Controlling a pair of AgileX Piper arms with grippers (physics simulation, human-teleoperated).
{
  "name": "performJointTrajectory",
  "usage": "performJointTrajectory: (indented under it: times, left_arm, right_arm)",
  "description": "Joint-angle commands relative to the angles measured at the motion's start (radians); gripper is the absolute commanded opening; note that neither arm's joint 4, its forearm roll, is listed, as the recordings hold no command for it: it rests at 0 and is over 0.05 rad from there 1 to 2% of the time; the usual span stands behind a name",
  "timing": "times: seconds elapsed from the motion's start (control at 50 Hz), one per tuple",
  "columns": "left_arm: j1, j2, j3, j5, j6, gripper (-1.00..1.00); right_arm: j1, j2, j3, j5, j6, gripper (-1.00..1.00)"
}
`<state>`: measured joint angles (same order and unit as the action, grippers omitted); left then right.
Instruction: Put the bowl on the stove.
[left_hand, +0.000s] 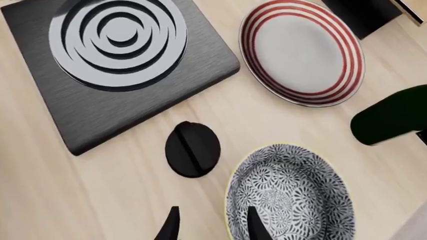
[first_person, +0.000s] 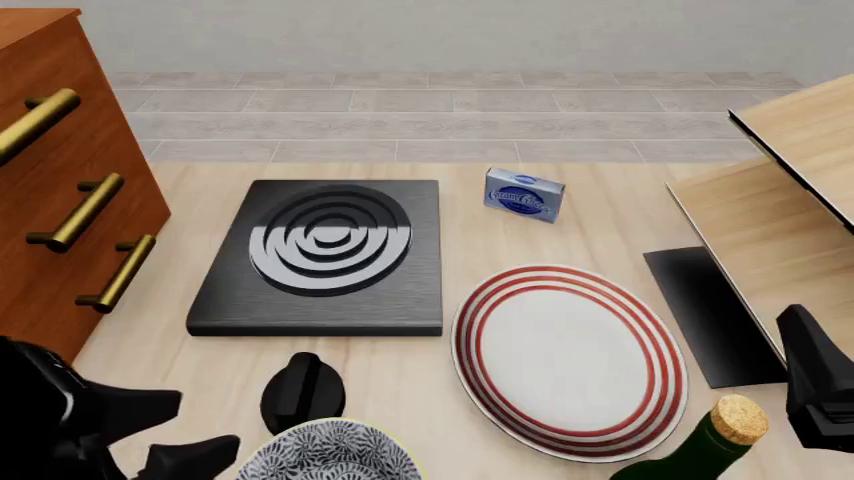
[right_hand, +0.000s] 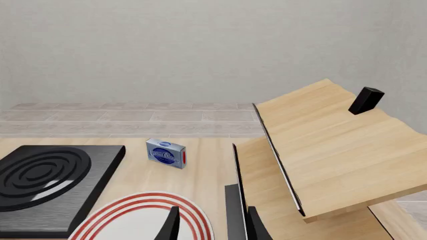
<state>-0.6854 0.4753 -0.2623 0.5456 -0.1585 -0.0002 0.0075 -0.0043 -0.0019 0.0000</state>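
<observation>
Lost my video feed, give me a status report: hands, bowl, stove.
Left hand open, straddling the bowl rim, no grip yet. Right hand open, idle to the right of the plate. Bowl on table, near side of stove; black knob sits between them.

The bowl (first_person: 330, 452) is sitting upright on the table (first_person: 400, 385) at its near edge, partly cut off by the lower border of the front view. It is a deep round ceramic piece, showing a dark blue-and-white floral pattern inside (left_hand: 288, 197) and a pale yellowish rim. It is lying well short of the stove (first_person: 324, 256), which is resting flat farther back on the table, left of centre. The stove is showing as a square black slab with a brushed surface (left_hand: 120, 65) and concentric silver-and-black burner rings at its middle, wider than the bowl. Its top is carrying nothing.
</observation>
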Motion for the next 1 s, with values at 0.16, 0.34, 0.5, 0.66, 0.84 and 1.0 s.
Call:
performJointTrajectory:
  times: [0.16, 0.34, 0.5, 0.66, 0.84, 1.0]
  left_arm:
    - [0.033, 0.042, 0.034, -0.059, 0.037, 1.0]
    - [0.041, 0.028, 0.031, -0.028, 0.067, 1.0]
    - [0.034, 0.034, 0.028, -0.031, 0.076, 1.0]
    - [0.033, 0.095, 0.064, -0.11, 0.095, 1.0]
    - [0.033, 0.155, 0.094, -0.178, 0.113, 1.0]
    - [0.036, 0.183, 0.101, -0.211, 0.146, 1.0]
  right_arm:
    - [0.0, 0.0, 0.0, 0.0, 0.0, 1.0]
    - [0.0, 0.0, 0.0, 0.0, 0.0, 1.0]
    - [0.0, 0.0, 0.0, 0.0, 0.0, 1.0]
    - [0.0, 0.0, 0.0, 0.0, 0.0, 1.0]
    - [0.0, 0.0, 0.0, 0.0, 0.0, 1.0]
    - [0.0, 0.0, 0.0, 0.0, 0.0, 1.0]
